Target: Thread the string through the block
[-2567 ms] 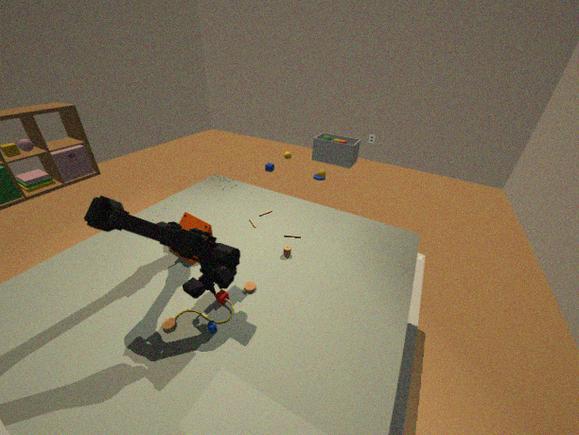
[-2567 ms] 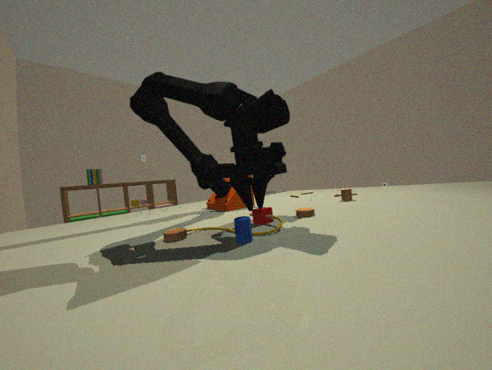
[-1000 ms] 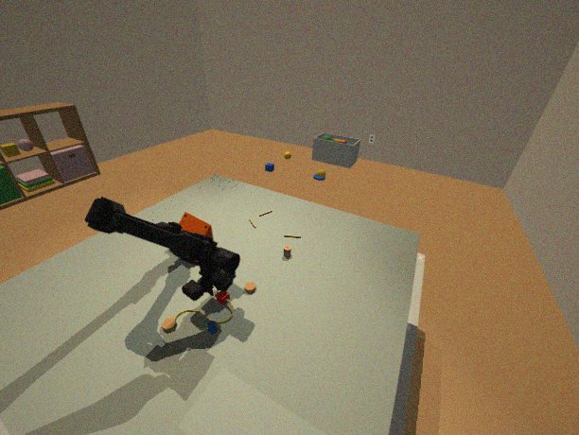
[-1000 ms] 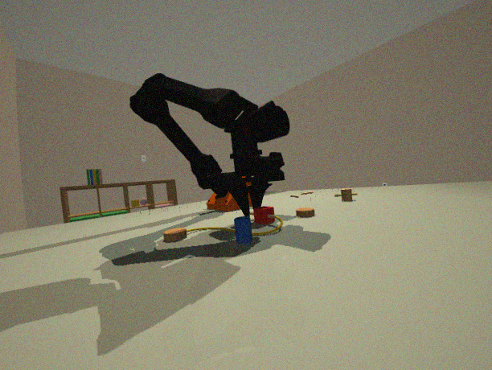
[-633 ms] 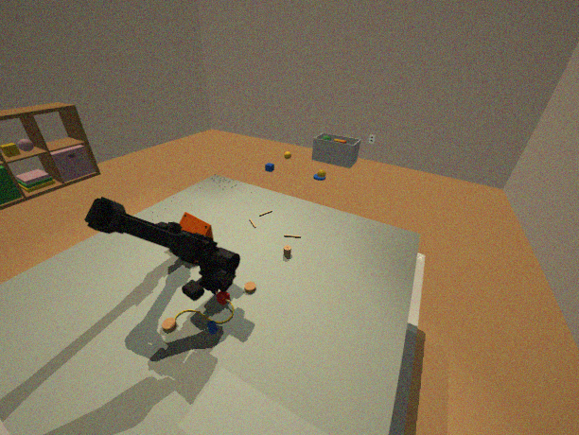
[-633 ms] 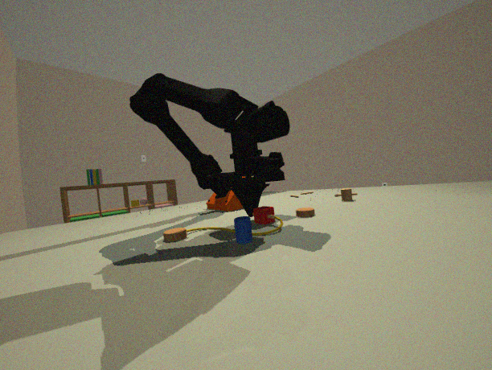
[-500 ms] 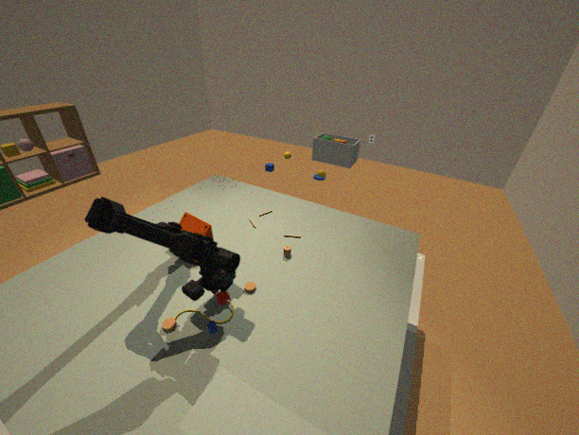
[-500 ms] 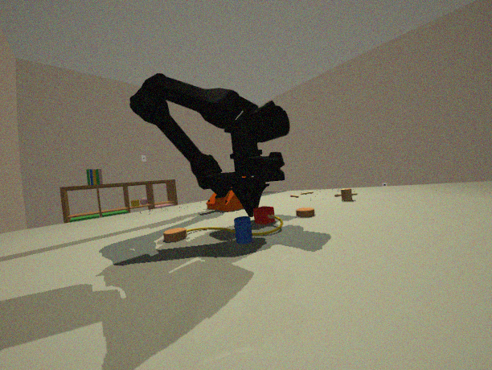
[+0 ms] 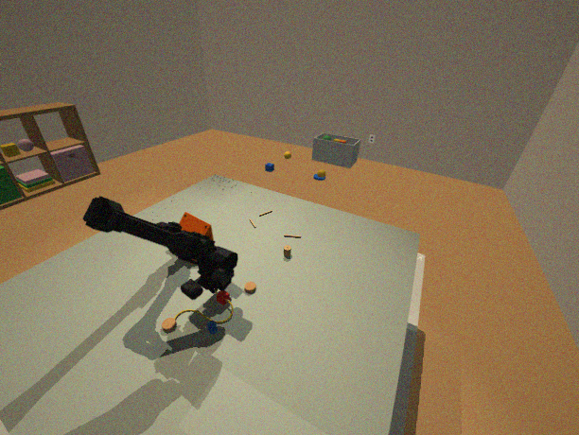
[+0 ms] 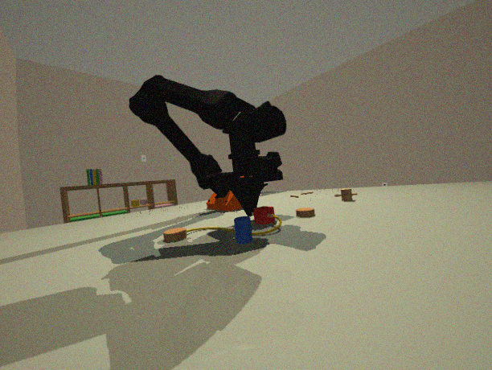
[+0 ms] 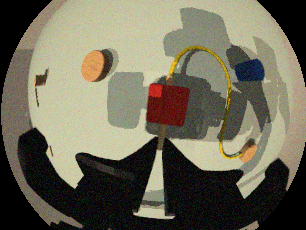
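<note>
The red block [image 9: 223, 297] [image 10: 264, 215] [image 11: 170, 106] stands on the table. The wooden stick [image 11: 161, 136] runs through its hole. One end sticks out on my gripper's side, and the other end shows at the far side, where the yellow string [image 9: 232, 312] [image 10: 280, 222] [image 11: 229, 90] joins it. The string curves round to its round wooden button [image 9: 169, 324] [image 10: 174, 235] [image 11: 248, 151]. My gripper [image 10: 250, 215] [image 11: 160, 140] is shut on the stick's near end, close beside the block. The fingertips hide that tip in part.
A blue cylinder [image 9: 212, 327] [image 10: 243, 230] [image 11: 250, 70] stands near the string. A loose wooden button [image 9: 250, 287] [image 10: 305, 212] [image 11: 93, 65] lies beyond the block. Farther off are a small wooden cylinder [image 9: 287, 252] [image 10: 346, 195], three loose sticks [image 9: 292, 236] and an orange object [image 9: 196, 227] [image 10: 225, 202].
</note>
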You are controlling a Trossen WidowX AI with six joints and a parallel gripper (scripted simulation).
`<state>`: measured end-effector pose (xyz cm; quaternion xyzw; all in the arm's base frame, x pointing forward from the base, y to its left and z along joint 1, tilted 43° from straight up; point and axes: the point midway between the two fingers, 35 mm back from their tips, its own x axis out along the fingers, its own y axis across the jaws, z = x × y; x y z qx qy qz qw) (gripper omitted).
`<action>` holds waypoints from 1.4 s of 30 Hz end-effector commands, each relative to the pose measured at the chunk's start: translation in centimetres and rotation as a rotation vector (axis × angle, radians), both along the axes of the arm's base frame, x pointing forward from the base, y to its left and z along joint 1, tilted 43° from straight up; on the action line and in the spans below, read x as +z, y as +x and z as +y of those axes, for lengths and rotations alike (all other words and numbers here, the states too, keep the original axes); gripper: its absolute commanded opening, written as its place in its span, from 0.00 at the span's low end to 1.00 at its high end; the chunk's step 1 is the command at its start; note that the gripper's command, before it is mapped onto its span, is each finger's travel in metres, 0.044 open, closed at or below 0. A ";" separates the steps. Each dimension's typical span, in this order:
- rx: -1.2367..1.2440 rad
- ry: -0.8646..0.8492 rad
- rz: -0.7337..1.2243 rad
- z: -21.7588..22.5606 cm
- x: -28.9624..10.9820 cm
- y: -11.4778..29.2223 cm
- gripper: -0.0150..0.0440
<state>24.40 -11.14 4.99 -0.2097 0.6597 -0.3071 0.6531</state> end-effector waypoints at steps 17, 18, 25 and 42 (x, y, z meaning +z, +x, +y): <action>0.002 0.000 0.001 0.3 0.0 -2.3 0.25; 0.002 0.000 0.001 0.3 0.0 -2.4 0.25; 0.002 0.000 0.002 0.4 -0.1 -3.0 0.25; -0.001 -0.001 0.001 0.7 -0.2 -4.5 0.25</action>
